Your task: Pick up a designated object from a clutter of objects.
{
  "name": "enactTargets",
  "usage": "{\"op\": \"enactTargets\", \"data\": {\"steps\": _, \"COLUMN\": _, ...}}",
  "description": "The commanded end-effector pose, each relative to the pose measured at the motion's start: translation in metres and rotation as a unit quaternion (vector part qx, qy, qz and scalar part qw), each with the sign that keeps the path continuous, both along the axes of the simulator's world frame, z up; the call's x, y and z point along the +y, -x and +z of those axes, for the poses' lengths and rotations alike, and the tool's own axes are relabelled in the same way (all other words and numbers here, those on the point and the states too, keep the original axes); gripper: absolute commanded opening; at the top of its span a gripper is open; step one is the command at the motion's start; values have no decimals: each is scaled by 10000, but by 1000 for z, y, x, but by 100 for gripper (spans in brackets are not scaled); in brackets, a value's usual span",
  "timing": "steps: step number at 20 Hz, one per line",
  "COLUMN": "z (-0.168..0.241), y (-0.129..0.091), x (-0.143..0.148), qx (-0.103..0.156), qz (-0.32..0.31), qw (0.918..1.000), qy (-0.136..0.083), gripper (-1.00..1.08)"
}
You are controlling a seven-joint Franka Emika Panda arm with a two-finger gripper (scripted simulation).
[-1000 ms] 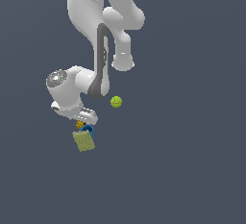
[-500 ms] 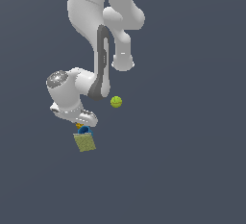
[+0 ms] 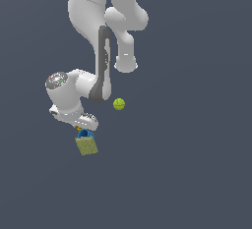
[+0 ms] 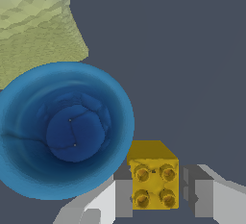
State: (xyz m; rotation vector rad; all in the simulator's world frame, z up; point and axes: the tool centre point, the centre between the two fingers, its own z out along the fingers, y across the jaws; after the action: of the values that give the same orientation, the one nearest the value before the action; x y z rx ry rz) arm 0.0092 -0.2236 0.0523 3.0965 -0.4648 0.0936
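The designated object, a small golden-brown studded block point(image 4: 153, 175), lies on the floor between my two fingers in the wrist view. Only a sliver of it point(image 3: 78, 128) shows under the hand in the exterior view. My gripper point(image 4: 158, 196) is open, with one jaw close on each side of the block and a narrow gap still showing on one side. The rest of the clutter is close by. A blue round bowl-like item point(image 4: 67, 129) sits right next to the block. An olive-yellow textured box point(image 4: 36, 31) lies just beyond the bowl. My hand point(image 3: 81, 121) hangs low over them.
A yellow-green ball point(image 3: 118, 104) lies apart, toward the exterior view's right of the hand. The blue item point(image 3: 84, 134) and olive box point(image 3: 87, 146) lie just below the hand in the exterior view. The floor is plain dark grey.
My hand has sunk slightly lower over the golden block. The ball has not moved, but the blue item and olive box have shifted slightly.
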Motion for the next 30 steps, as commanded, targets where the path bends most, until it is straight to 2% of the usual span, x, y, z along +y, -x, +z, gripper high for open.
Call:
{"op": "enactTargets", "data": {"steps": 1, "z": 0, "y": 1, "x": 1, "qx": 4, "qz": 1, "qw": 10000, "qy": -1, "gripper": -100}}
{"op": "enactTargets", "data": {"steps": 14, "z": 40, "y": 20, "x": 27, "qx": 33, "qz": -2, "qw": 10000, "qy": -16, "gripper": -100}}
{"op": "enactTargets", "data": {"steps": 30, "z": 150, "y": 69, "x": 98, "qx": 117, "qz": -6, "qw": 9999, "qy": -29, "gripper": -100}}
